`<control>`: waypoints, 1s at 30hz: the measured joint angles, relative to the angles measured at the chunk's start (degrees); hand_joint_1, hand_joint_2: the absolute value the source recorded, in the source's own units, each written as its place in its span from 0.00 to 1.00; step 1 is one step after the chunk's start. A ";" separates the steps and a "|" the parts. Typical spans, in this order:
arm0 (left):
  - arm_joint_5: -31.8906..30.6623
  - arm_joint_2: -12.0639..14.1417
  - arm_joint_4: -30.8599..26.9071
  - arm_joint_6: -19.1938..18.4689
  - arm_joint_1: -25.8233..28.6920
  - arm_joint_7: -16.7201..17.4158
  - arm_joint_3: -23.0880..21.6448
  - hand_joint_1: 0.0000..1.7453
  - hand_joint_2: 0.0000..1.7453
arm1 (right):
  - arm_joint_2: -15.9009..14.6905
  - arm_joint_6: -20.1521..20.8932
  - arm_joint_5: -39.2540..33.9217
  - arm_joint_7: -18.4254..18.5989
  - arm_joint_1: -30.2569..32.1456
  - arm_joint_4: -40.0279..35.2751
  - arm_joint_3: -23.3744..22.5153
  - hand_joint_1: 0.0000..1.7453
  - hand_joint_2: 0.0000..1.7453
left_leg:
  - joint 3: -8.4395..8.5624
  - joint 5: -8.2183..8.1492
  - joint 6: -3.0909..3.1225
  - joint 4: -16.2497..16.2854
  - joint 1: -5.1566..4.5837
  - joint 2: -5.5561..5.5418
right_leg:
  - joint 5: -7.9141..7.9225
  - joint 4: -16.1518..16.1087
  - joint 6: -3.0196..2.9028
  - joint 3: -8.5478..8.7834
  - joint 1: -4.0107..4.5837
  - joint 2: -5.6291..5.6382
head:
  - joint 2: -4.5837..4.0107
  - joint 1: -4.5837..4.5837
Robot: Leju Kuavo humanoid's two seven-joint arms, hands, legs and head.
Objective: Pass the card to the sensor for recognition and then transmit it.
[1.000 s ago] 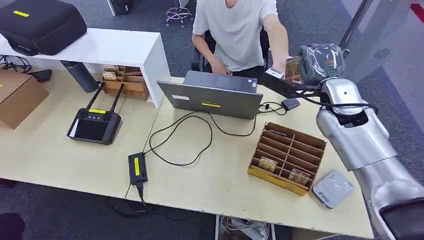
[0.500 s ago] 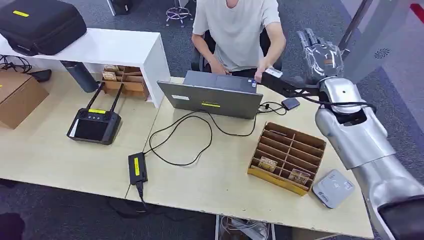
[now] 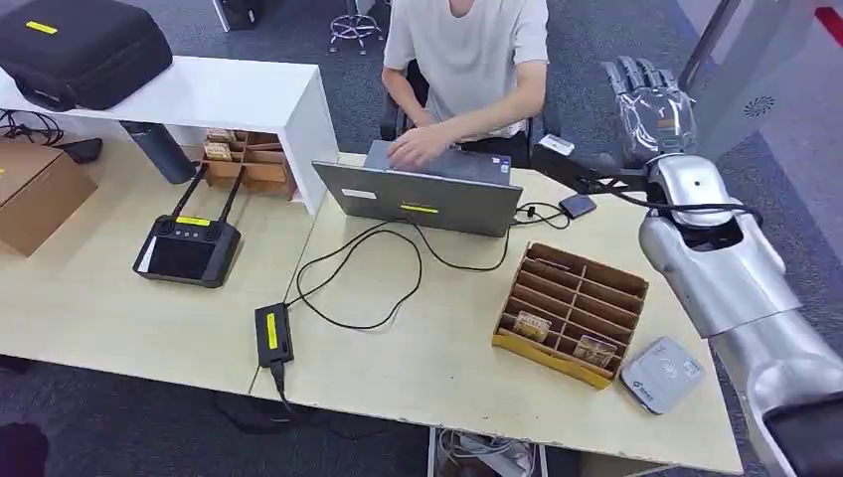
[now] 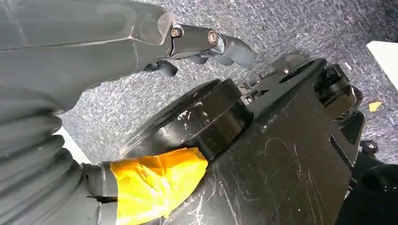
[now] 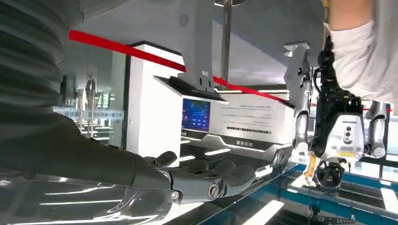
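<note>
Right hand point(image 3: 651, 94) up in the air past the far right corner of the table point(image 3: 427, 378), fingers spread and straight, nothing in it. Same story from the right wrist view: fingers point(image 5: 220, 180) stretched out flat, released, no card between them. Left hand point(image 4: 202, 42) hanging low over grey carpet, fingers loose, not holding anything as far as can be seen. Two cards point(image 3: 534, 325) lying in the front slots of the cardboard sorter point(image 3: 596, 273) on the right part of the table, one near the middle, the other point(image 3: 594, 350) closer to the right end. Grey card sensor point(image 3: 662, 374) just beside the sorter's front right corner, near the table edge. Person point(image 3: 467, 50) in a white shirt seated behind the open laptop point(image 3: 427, 204), one hand point(image 3: 418, 149) resting on its keyboard side; can't tell whether there's a card in it. Over on the left: black controller point(image 3: 187, 248) with two antennas, black power brick point(image 3: 272, 333) with a yellow label, cable looping to the laptop.
</note>
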 joint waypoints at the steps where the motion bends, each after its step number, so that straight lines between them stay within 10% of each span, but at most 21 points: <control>1: -0.02 -0.09 0.20 0.00 0.00 0.00 0.20 0.00 1.00 | -0.35 0.04 0.00 0.09 0.00 -0.33 0.00 0.00 1.00 | 0.00 0.00 0.00 0.00 0.00 0.00 | 0.00 0.00 0.00 -0.01 0.00 0.00 | 0.00 0.00; 11: -0.15 -0.41 0.76 -0.55 0.18 -0.24 1.35 0.00 1.00 | -7.19 2.40 1.16 0.11 -0.02 -3.93 0.00 0.00 1.00 | -0.02 -0.01 0.01 0.03 -0.01 -0.07 | 0.00 -0.03 0.00 -0.01 0.00 -0.07 | 0.00 0.02; 30: -0.11 -1.03 2.40 -0.72 1.12 -1.46 3.37 0.00 1.00 | -31.95 4.24 -1.92 1.92 5.97 -4.57 -7.08 0.00 1.00 | -0.15 -0.09 0.11 0.09 -0.05 -0.24 | -0.04 -0.09 0.07 -0.07 -0.01 -0.27 | 0.00 0.00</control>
